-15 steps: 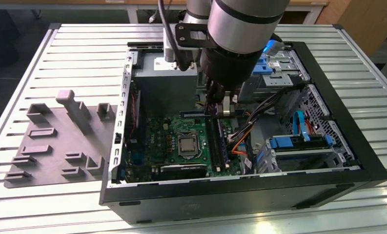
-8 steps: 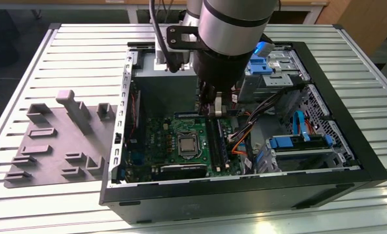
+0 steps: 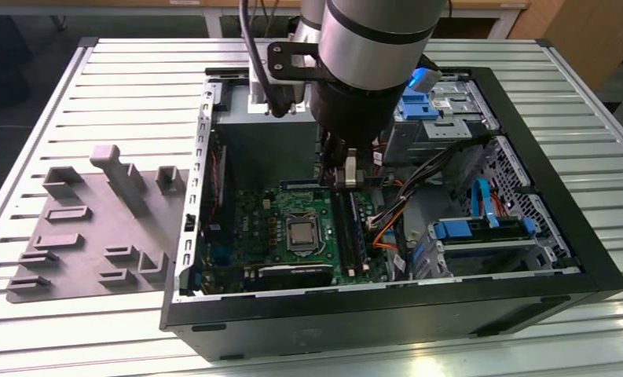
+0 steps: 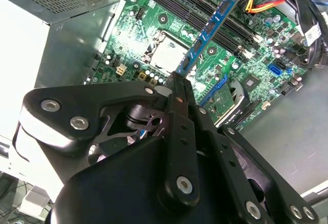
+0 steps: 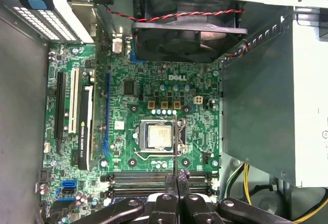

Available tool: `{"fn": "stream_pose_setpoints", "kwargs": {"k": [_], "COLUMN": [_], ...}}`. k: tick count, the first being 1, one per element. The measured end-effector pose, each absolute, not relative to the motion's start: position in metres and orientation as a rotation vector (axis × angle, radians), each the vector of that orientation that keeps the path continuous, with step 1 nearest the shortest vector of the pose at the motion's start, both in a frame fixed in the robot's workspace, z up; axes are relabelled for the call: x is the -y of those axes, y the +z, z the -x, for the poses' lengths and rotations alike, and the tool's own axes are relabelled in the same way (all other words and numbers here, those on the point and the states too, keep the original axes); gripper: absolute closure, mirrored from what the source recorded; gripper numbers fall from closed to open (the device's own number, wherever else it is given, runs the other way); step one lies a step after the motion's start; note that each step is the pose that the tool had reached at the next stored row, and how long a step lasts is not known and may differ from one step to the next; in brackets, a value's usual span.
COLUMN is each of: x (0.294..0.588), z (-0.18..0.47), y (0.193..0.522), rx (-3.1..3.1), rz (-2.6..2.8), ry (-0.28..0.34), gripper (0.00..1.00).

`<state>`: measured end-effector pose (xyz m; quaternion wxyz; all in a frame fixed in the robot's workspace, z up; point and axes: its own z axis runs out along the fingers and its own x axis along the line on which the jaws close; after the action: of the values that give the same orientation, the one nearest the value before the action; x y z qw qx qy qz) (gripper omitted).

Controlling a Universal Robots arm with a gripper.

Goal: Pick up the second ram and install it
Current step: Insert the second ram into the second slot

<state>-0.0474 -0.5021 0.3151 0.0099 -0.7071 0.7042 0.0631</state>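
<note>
Gripper [image 5: 177,180] clenched on the second ram [image 4: 210,26], above the motherboard [image 5: 154,88] edge nearest the memory slots [image 5: 143,179].

Slatted pale table [image 3: 133,78]; wooden cabinet [image 3: 596,35]

An open black computer case [image 3: 395,318] is recorded lying on a white slatted table [image 3: 133,71]. Inside, a green motherboard [image 3: 258,216] with a processor socket [image 5: 158,137] is seen, bordered by a black fan [image 5: 187,29] and a grey power-supply box [image 5: 256,111]. Blue drive brackets [image 3: 468,229] are noted at the exterior view's right. A grey moulded fixture plate [image 3: 81,236] is noted at its left.
</note>
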Motion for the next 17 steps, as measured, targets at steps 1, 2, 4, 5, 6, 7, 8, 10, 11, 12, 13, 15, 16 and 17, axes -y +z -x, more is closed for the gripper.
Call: {"fn": "stream_pose_setpoints", "kwargs": {"k": [1,2,4,5,6,7,8,10,11,12,13,15,16,17], "x": [0.5021,0.5021,0.5021,0.5021,0.5021,0.5021,0.5021,0.5021,0.5021,0.5021,0.5021,0.5021,0.5021,0.5021], "z": [0.0474,0.0474,0.0474,0.0474,0.0474,0.0474,0.0474,0.0474,0.0474,0.0474,0.0474,0.0474,0.0474,0.0474], "y": [0.3151,0.315,0.3149,0.3149,0.315,0.3149,0.3149,0.3149,0.3148,0.3148,0.3148,0.3148,0.3147,0.3147], "rx": [-2.201,-2.203,-2.207,-2.209,-2.212,-2.214,-2.216,-2.222,-2.224,-2.226,-2.228,-2.232,-2.235,-2.237], "rz": [2.205,2.203,2.198,2.196,2.193,2.191,2.188,2.182,2.18,2.178,2.175,2.171,2.168,2.165], "ry": [0.197,0.197,0.197,0.197,0.197,0.197,0.196,0.196,0.196,0.196,0.196,0.196,0.196,0.196], "gripper": [0.88,0.88,0.88,0.88,0.88,0.88,0.88,0.88,0.88,0.88,0.88,0.88,0.88,0.88]}}
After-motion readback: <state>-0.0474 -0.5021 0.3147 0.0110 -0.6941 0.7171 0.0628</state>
